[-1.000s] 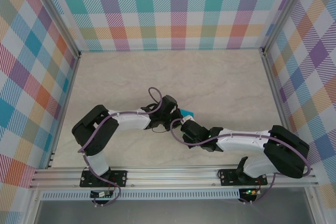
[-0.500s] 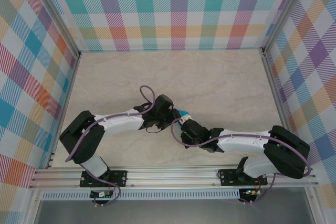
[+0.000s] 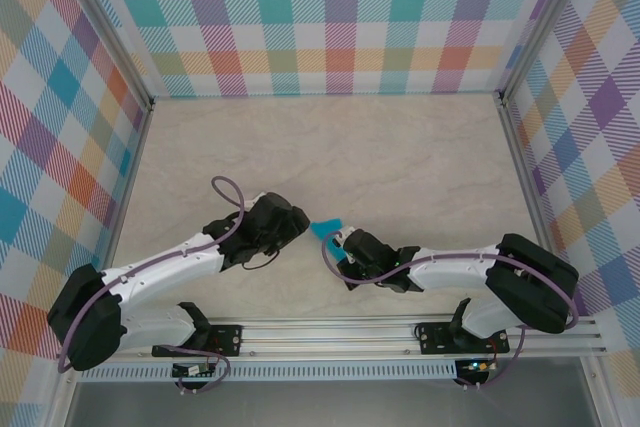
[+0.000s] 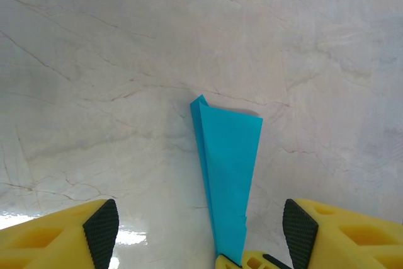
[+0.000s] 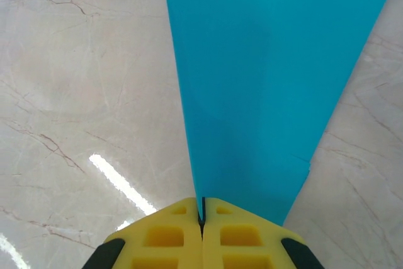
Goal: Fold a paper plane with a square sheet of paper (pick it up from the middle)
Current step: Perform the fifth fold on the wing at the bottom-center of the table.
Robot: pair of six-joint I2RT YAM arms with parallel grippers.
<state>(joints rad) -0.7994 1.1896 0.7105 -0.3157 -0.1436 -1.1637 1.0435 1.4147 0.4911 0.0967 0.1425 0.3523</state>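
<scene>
A pale, marble-veined tabletop (image 3: 420, 147) lies inside a three-sided booth. The back wall (image 3: 330, 17) and both side walls (image 3: 50, 147) are covered in pastel plaid of teal, orange, purple and yellow. Metal posts (image 3: 100, 27) stand at the corners, and an aluminium rail (image 3: 330, 332) runs along the near edge. A bright streak of glare (image 5: 123, 184) shines on the glossy surface.

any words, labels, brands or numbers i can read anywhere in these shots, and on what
No text can be read anywhere.
The paper plane is plain teal, with no print.
The right end effector, shut on it, has bare yellow pads with no marking.
The small circuit board by the left arm's base is too small to read.
</scene>
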